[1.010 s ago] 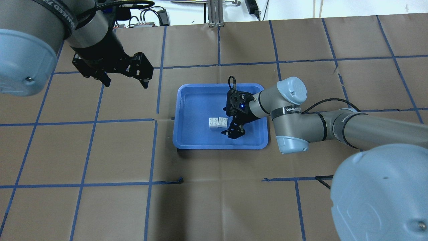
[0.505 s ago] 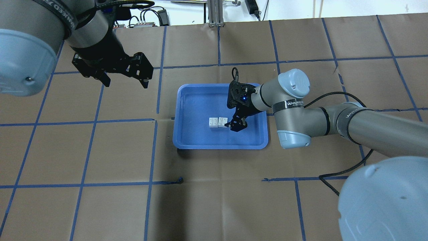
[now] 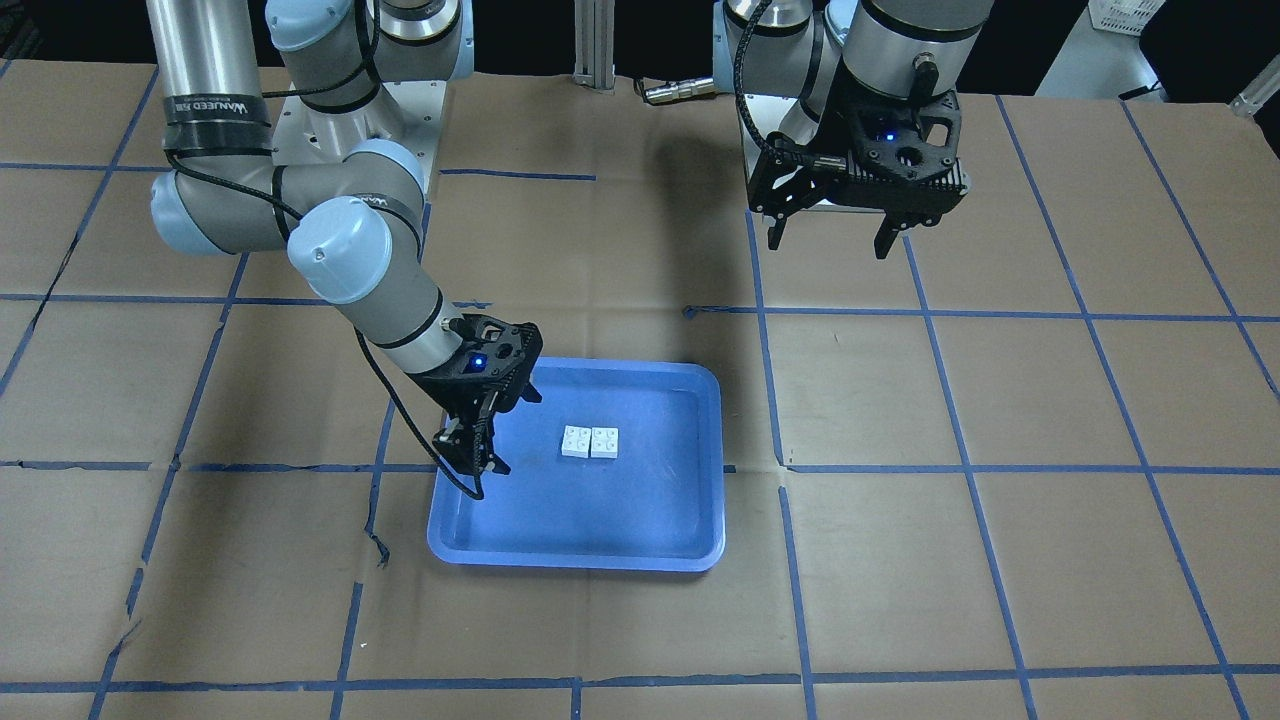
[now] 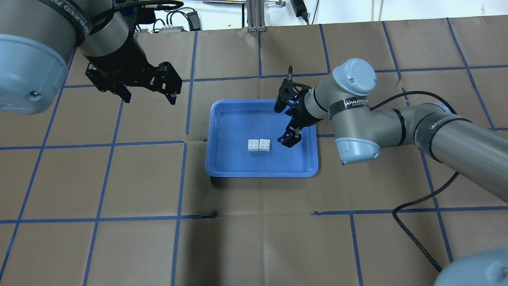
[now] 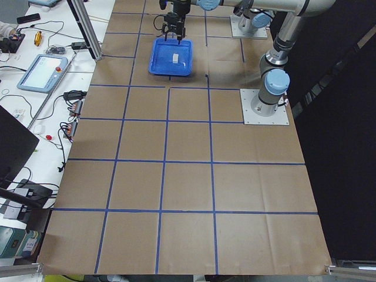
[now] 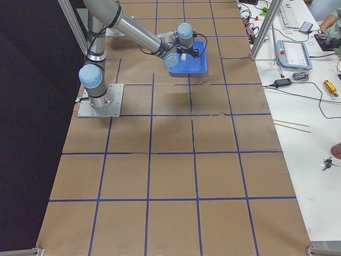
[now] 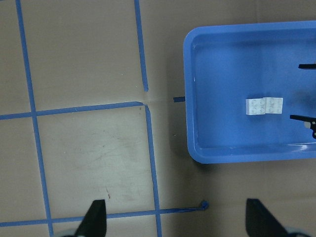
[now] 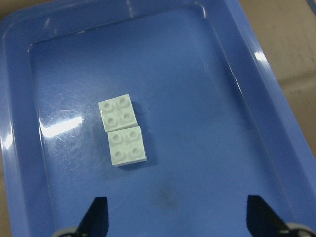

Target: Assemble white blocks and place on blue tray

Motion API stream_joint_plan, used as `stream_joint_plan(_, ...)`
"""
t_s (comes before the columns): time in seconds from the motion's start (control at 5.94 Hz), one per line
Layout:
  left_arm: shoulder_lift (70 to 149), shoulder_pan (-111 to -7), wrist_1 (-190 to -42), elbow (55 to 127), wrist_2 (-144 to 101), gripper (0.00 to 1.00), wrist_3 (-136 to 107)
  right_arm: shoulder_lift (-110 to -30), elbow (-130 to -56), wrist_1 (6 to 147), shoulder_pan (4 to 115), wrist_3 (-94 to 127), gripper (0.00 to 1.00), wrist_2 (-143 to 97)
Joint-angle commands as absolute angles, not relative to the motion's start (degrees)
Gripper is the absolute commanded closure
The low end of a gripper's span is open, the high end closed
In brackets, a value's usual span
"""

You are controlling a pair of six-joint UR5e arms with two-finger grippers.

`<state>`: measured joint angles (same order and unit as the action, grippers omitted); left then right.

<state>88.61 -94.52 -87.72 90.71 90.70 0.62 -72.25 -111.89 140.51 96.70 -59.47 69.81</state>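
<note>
Two white blocks (image 4: 258, 145) lie side by side, touching, studs up, in the middle of the blue tray (image 4: 238, 123). They also show in the front view (image 3: 589, 441), the left wrist view (image 7: 264, 106) and the right wrist view (image 8: 122, 129). My right gripper (image 4: 289, 140) is open and empty. It (image 3: 472, 452) hangs above the tray's right part, just clear of the blocks. My left gripper (image 4: 150, 98) is open and empty, high above the table, well left of the tray (image 3: 828, 243).
Brown paper with a blue tape grid covers the table. The right arm's black cable (image 4: 416, 234) loops over the table at the right. A benchtop with a tablet (image 5: 44, 67) and cables runs along the table's far side.
My right gripper has drawn back from the blocks, moving right and away across the tray, and its arm has swung outward. The blocks and the left arm have not moved.
</note>
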Motion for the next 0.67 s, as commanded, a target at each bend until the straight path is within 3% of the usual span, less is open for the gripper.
stream_joint_plan(0.0,88.6,-94.5,-87.7,90.7,90.7,0.01,0.6,-77.0,-107.2,127.7,96.6,-42.7,0.0,77.1)
stream_joint_plan(0.5,88.6,-94.5,-87.7,90.7,90.7,0.01,0.6,-81.6,-102.4,115.1,95.2,-20.6,0.0,87.1)
